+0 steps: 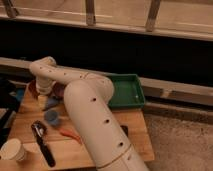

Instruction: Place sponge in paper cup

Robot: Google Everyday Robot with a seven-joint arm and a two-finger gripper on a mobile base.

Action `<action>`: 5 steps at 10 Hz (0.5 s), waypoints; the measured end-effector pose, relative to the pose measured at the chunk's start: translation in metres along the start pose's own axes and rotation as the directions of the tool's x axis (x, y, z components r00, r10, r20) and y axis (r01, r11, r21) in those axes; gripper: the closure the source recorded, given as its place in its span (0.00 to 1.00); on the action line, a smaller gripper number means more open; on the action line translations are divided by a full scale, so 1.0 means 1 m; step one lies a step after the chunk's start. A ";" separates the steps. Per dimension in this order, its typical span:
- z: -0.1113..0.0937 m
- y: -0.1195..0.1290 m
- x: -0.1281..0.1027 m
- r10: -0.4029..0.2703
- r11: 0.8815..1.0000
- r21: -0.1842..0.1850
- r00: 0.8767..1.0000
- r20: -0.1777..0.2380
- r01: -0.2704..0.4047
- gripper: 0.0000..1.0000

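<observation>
The paper cup (12, 149) is cream-white and stands upright at the front left corner of the wooden table (132, 130). A small blue-grey block, the sponge (50, 103), lies at the back left of the table. My white arm bends at its elbow above that spot. The gripper (43, 98) points down just left of the sponge, partly hidden by the arm. It looks open, with nothing held. The cup is well in front of the gripper.
Dark red bowls (33, 88) sit behind the gripper. A round blue cup stands in front of the sponge, with an orange-red item (70, 134) and a black tool (42, 142) nearer the front. A green tray (127, 92) stands at the back right.
</observation>
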 end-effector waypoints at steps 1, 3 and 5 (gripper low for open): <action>0.005 -0.001 -0.001 -0.003 1.000 -0.008 1.000 -0.002 0.003 0.24; 0.015 0.001 0.001 -0.004 1.000 -0.031 1.000 -0.004 0.004 0.24; 0.021 0.005 0.004 -0.003 0.999 -0.051 1.000 -0.003 0.003 0.24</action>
